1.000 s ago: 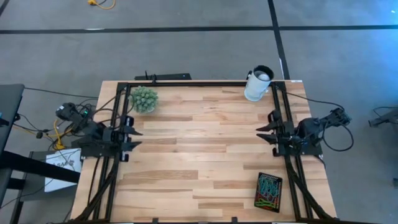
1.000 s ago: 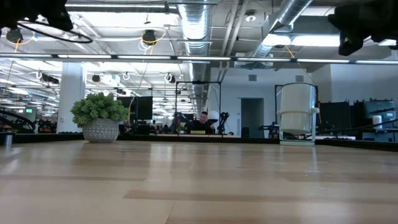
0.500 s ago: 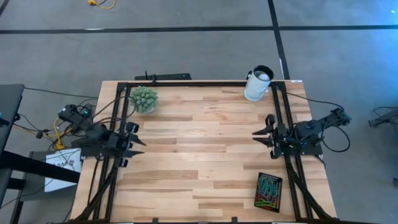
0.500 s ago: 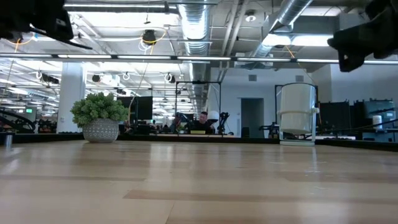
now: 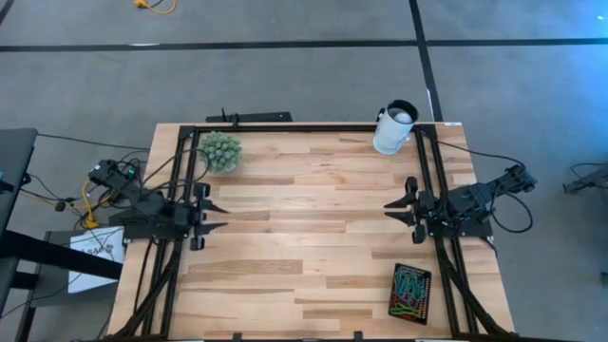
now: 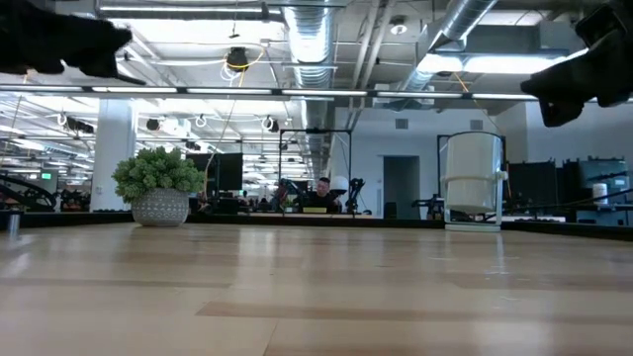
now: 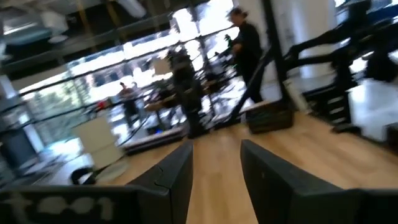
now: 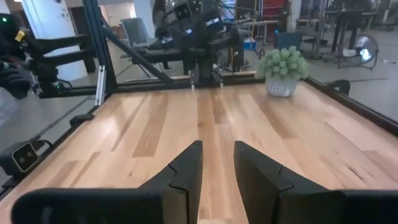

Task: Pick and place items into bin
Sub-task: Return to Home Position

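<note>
Seen from above, the left pincer [image 5: 211, 216] hangs at the counter's [image 5: 304, 237] nine o'clock edge and points inward; its fingers are spread with a narrow gap and hold nothing. The right pincer [image 5: 397, 202] faces it from the three o'clock edge, its fingers likewise parted slightly and empty. The black bin [image 5: 392, 296] lies flat at about five o'clock, near the counter's corner and well apart from both pincers. A tangle of green, red, yellow and blue rubber bands [image 5: 410, 288] lies inside it. A potted green succulent [image 5: 220, 151] sits at ten o'clock and a white cup [image 5: 393, 127] at one o'clock.
</note>
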`<act>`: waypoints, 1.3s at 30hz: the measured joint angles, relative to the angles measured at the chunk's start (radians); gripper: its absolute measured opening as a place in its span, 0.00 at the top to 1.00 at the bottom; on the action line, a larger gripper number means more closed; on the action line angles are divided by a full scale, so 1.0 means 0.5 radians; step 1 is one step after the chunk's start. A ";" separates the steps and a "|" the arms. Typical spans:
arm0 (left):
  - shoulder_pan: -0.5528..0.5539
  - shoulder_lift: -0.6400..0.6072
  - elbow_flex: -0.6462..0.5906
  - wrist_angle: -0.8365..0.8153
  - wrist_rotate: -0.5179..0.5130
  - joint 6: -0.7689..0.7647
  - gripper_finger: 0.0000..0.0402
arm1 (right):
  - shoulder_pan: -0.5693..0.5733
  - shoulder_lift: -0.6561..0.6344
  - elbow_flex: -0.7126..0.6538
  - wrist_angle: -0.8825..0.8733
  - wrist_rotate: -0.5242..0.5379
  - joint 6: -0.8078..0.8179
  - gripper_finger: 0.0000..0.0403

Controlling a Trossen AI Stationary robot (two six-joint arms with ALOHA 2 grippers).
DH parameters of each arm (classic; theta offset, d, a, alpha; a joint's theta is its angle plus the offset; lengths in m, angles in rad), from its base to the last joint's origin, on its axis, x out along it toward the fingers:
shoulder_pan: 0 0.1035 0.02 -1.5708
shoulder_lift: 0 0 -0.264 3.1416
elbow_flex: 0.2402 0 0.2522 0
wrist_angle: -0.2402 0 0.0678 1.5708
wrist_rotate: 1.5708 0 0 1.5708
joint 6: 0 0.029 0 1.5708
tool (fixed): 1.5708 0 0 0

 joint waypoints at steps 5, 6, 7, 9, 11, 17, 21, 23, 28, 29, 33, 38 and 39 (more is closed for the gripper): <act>0.000 0.000 -0.002 -0.143 -0.319 -0.050 0.69 | 0.000 0.000 0.000 -0.029 0.000 0.008 0.79; 0.000 0.003 -0.002 -0.146 -0.362 -0.086 0.69 | 0.000 0.001 0.000 -0.029 -0.001 0.008 0.79; 0.000 0.003 -0.002 -0.145 -0.389 -0.115 0.69 | 0.000 0.000 0.000 -0.029 -0.001 0.008 0.79; 0.000 0.003 -0.002 -0.145 -0.410 -0.132 0.69 | 0.000 0.000 0.000 -0.029 -0.004 0.008 0.79; 0.000 0.004 -0.002 -0.146 -0.408 -0.130 0.69 | 0.000 0.000 0.000 -0.029 -0.006 0.008 0.79; 0.000 0.004 -0.003 -0.146 -0.409 -0.079 0.69 | 0.000 0.000 0.000 -0.035 -0.007 0.008 0.79; 0.000 0.005 -0.004 -0.146 -0.408 -0.086 0.69 | 0.000 0.000 0.000 -0.035 -0.007 0.008 0.79; 0.000 0.005 -0.005 -0.146 -0.408 -0.088 0.69 | 0.000 0.000 0.000 -0.035 -0.007 0.008 0.79; 0.000 0.005 -0.005 -0.146 -0.407 -0.080 0.69 | 0.000 0.000 0.000 -0.035 -0.007 0.009 0.79; 0.000 0.005 -0.005 -0.146 -0.407 -0.082 0.69 | 0.000 0.000 0.000 -0.035 -0.007 0.009 0.79; 0.000 0.005 -0.006 -0.146 -0.407 -0.092 0.69 | 0.000 0.000 0.000 -0.035 -0.007 0.009 0.79; 0.000 0.005 -0.007 -0.147 -0.407 -0.091 0.69 | 0.000 0.000 0.000 -0.035 -0.007 0.009 0.79; 0.000 0.005 -0.007 -0.147 -0.407 -0.093 0.69 | 0.000 0.000 0.000 -0.035 -0.008 0.009 0.79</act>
